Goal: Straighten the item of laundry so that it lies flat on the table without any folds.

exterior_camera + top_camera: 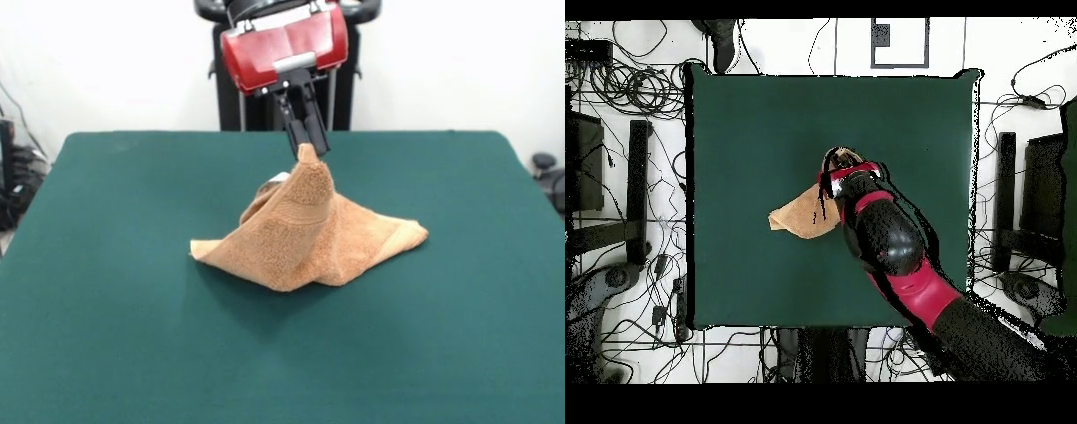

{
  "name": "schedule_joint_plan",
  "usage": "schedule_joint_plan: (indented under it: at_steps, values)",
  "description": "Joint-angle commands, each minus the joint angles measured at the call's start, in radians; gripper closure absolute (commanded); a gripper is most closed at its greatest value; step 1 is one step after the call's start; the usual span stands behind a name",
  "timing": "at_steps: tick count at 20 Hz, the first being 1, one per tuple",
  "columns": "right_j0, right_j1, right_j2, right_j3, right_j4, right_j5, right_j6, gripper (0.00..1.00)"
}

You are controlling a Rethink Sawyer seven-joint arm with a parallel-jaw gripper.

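The orange-tan towel (305, 234) stands in a tent shape near the middle of the dark green table (106, 336). Its peak is pulled up and its lower edges rest on the cloth, with corners out to the left and right. My gripper (308, 147) comes down from the red arm head and is shut on the towel's peak. In the overhead view the arm (890, 245) covers most of the towel (797, 215); only its left part shows. The gripper itself shows at the arm's upper-left end there.
The black pedestal (234, 97) stands behind the table's far edge. Cables and black stands (637, 185) lie on the floor round the table. Green table surface extends on all sides of the towel.
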Motion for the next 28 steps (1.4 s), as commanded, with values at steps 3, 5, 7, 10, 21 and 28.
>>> schedule_joint_plan:
  at_steps: [3, 5, 7, 10, 21, 28]
  values:
    - [0.005, 0.091, 0.003, -0.077, -0.149, -0.089, 0.485, 1.0]
    - [0.022, 0.079, 0.003, -0.093, -0.16, -0.068, 0.493, 1.0]
    - [0.034, 0.093, 0.0, -0.115, -0.184, -0.051, 0.491, 1.0]
    - [0.032, 0.181, 0.012, -0.144, -0.288, -0.084, 0.508, 1.0]
    - [0.152, 0.282, 0.012, -0.115, -0.477, -0.336, 0.717, 1.0]
    - [0.288, 0.308, -0.003, -0.136, -0.466, -0.435, 0.795, 1.0]
